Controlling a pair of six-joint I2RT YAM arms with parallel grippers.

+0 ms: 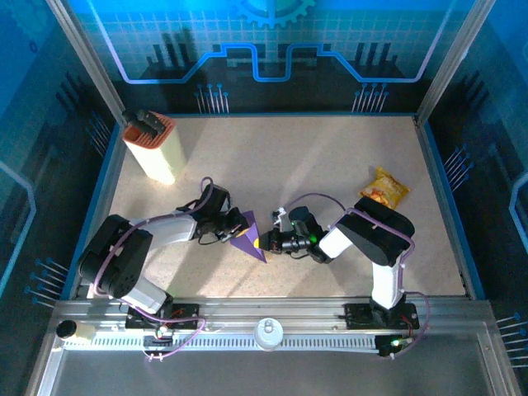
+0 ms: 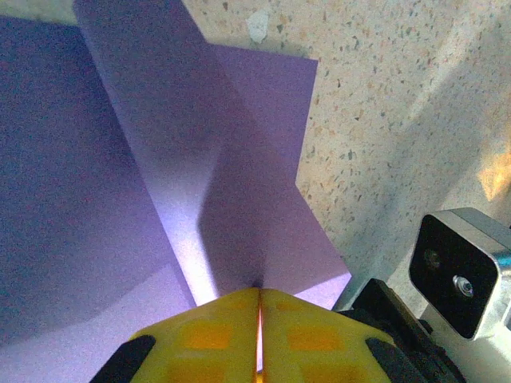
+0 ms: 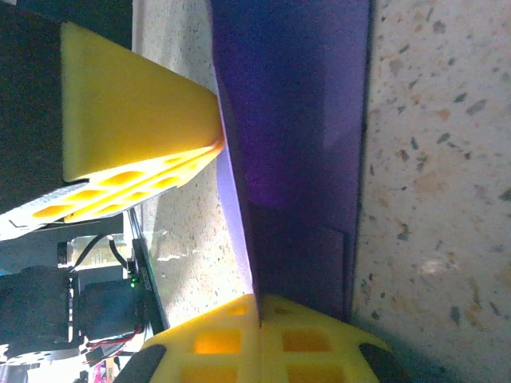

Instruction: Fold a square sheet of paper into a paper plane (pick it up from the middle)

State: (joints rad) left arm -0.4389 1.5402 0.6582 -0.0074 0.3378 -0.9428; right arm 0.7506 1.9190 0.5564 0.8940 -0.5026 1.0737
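The purple square sheet of paper [image 1: 250,239] stands creased and folded into a triangular shape at the table's near middle, between both arms. My left gripper [image 1: 236,230] is slightly open at its left edge. In the left wrist view the yellow fingertips [image 2: 215,319] are over a fold of the paper [image 2: 160,159], with the gripper [image 2: 259,292] not fully closed on it. My right gripper [image 1: 266,242] is shut on the opposite edge. The right wrist view has the paper [image 3: 295,120] rising upright from that gripper [image 3: 257,300], with the left gripper's yellow fingers [image 3: 136,120] beyond it.
A tall cream-and-orange box [image 1: 153,147] stands at the back left. A yellow-orange snack packet [image 1: 386,188] lies at the right. The right arm's wrist camera [image 2: 459,271] sits close beside the left fingers. The speckled table [image 1: 313,157] has free room behind the arms.
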